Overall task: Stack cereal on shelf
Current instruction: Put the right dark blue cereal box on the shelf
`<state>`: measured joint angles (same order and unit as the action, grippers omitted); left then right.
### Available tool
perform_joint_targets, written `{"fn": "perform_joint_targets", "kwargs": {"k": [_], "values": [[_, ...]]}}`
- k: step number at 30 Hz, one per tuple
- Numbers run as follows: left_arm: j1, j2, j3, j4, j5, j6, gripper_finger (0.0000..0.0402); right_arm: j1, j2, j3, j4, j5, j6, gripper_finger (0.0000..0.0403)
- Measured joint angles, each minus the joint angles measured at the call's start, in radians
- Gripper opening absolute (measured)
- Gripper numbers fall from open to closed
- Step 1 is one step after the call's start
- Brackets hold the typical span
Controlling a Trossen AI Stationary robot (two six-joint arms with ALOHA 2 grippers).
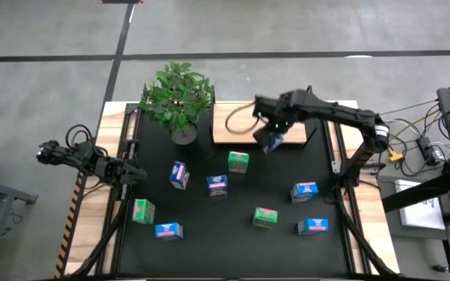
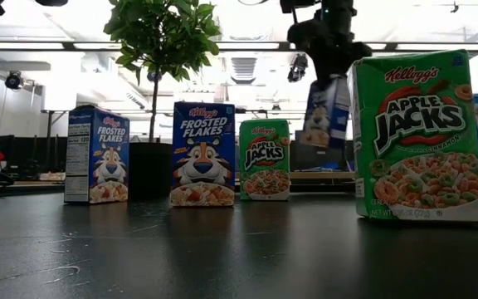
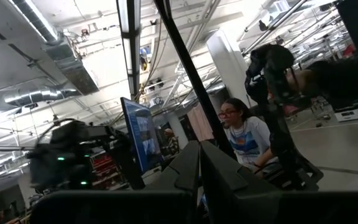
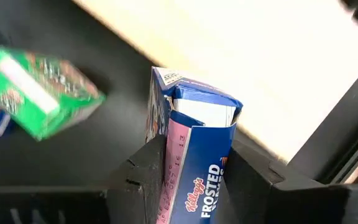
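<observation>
My right gripper (image 1: 273, 139) is shut on a dark blue Frosted Flakes cereal box (image 2: 325, 111) and holds it in the air over the near edge of the light wood shelf (image 1: 225, 137). Several more cereal boxes stand or lie on the black mat: dark blue ones (image 1: 180, 175) (image 1: 217, 185), green ones (image 1: 238, 161) (image 1: 266, 217) (image 1: 143, 211) and light blue ones (image 1: 305, 191) (image 1: 312, 225) (image 1: 168, 230). My left gripper (image 1: 137, 173) waits shut at the table's left edge, pointing up into the room (image 3: 197, 171). My right gripper pinches the Frosted Flakes box between its two fingers (image 4: 143, 174) at the box's upper end (image 4: 191, 183). The fingers come from above, pointing steeply down. The box hangs below them, tilted, clear of mat and shelf; its lower end (image 4: 197, 99) looks dented.
A potted plant (image 1: 176, 97) stands at the back left, beside the shelf's left end. A looped cable (image 1: 237, 117) lies over the shelf's left part. In the low view a large green Apple Jacks box (image 2: 417, 137) stands close in front.
</observation>
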<state>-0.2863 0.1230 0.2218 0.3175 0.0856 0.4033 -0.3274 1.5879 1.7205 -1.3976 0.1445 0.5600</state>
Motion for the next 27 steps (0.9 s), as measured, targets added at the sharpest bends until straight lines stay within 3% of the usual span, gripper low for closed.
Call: {"fn": "perform_joint_targets", "kwargs": {"k": [9,14,21,27], "values": [[0.0,0.0,0.005,0.004,0.0,0.003,0.0,-0.156,0.107,0.091,0.151,-0.022,-0.315,0.0137],[0.0,0.0,0.005,0.003,0.0,0.003,0.0,-0.199,0.223,0.186,0.135,-0.019,-0.592,0.0137],[0.0,0.0,0.005,0.004,0.0,0.028,0.0,-0.213,0.363,0.358,0.14,-0.014,-0.768,0.0137],[0.0,0.0,0.006,0.007,0.0,0.033,0.0,-0.215,0.46,0.49,0.141,-0.014,-0.825,0.0137]]}}
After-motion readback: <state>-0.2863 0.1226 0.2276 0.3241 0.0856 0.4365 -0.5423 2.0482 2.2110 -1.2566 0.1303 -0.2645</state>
